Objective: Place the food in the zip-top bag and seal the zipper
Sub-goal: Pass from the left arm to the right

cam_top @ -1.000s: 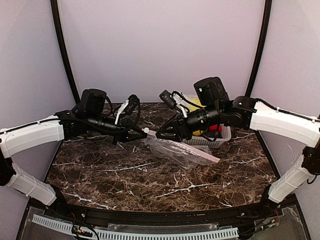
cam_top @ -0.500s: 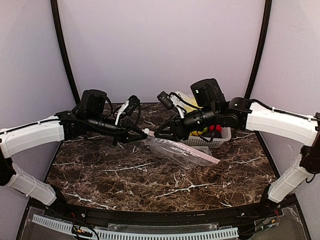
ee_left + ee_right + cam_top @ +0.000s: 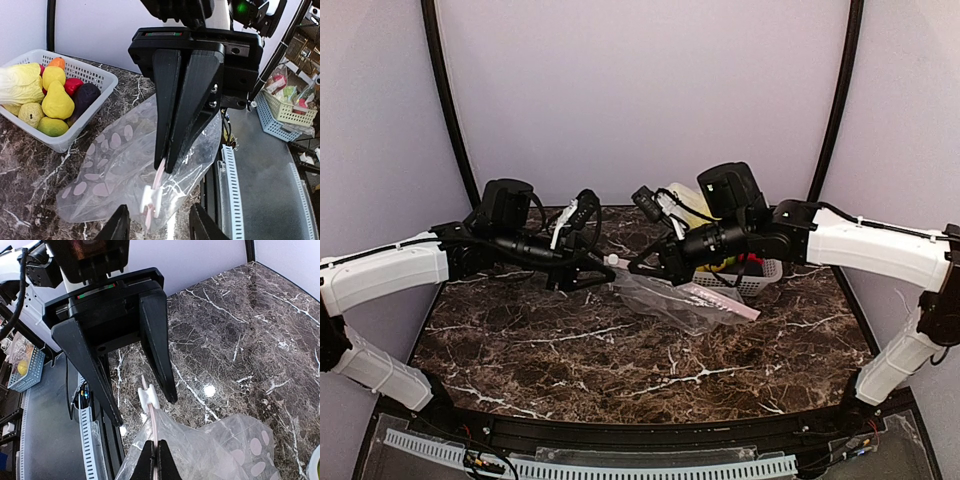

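The zip-top bag (image 3: 670,302) lies crumpled on the marble table (image 3: 550,350), a little toward 1 o'clock from its centre. It is clear, floppy film printed with pale pinkish oval dots, its body slumped on the stone and its 10 o'clock corner lifted clear. The zipper (image 3: 151,422), a thin pale pink strip along the mouth edge, runs from that raised corner down toward 4 o'clock and carries a small white slider tab (image 3: 151,198) at its raised end. The right gripper (image 3: 165,167) has its fingers pressed together on the strip just beside the tab. The left gripper (image 3: 144,409) faces it from 9 o'clock with fingers spread, the tab between them and seemingly touching neither. The food (image 3: 56,100), in yellow, red, orange, green and dark purple, sits heaped in the white lattice basket (image 3: 95,76), just beside the bag at its 2 o'clock.
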`<state>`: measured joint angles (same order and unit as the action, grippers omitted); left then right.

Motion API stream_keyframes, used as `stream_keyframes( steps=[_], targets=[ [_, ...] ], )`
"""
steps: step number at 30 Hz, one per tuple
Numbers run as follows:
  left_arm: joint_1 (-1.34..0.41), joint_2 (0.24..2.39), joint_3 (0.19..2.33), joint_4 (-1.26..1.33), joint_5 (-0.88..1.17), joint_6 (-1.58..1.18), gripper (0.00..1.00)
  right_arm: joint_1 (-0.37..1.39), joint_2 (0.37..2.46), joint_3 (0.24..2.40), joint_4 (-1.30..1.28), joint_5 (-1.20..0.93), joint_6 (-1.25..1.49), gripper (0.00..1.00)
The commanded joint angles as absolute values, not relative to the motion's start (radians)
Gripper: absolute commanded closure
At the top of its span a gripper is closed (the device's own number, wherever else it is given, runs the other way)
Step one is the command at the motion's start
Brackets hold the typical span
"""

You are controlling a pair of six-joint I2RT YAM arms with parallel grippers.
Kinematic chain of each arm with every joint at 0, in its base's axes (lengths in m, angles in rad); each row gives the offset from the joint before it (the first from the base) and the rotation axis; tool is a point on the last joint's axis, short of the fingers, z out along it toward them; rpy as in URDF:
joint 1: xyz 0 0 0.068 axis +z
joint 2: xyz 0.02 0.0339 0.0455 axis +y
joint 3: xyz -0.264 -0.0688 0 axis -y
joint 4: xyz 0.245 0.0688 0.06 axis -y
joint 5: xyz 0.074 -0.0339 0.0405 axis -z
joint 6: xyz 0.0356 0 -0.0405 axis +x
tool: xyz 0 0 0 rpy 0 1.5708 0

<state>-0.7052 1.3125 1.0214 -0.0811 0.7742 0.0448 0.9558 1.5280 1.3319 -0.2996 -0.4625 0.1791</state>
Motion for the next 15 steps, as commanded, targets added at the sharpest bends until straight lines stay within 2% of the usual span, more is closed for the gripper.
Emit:
stream_keyframes(
  steps=[1, 4, 7, 15],
  targets=[
    [-0.710, 1.285, 1.000, -0.051, 0.791, 0.022, 0.52, 0.962, 1.472, 1.296, -0.207, -0.461, 0.195, 1.00],
    [-0.710, 1.289, 0.998, -0.040, 0.796, 0.010, 0.50, 0.962, 1.460, 1.287, -0.191, -0.470, 0.201, 1.00],
    [-0.710, 1.290, 0.997, -0.036, 0.803, 0.005, 0.54, 0.963, 1.456, 1.279, -0.181, -0.473, 0.207, 1.00],
    [-0.710, 1.280, 0.990, -0.018, 0.795, 0.006, 0.55, 0.963, 1.457, 1.274, -0.173, -0.492, 0.213, 1.00]
  ],
)
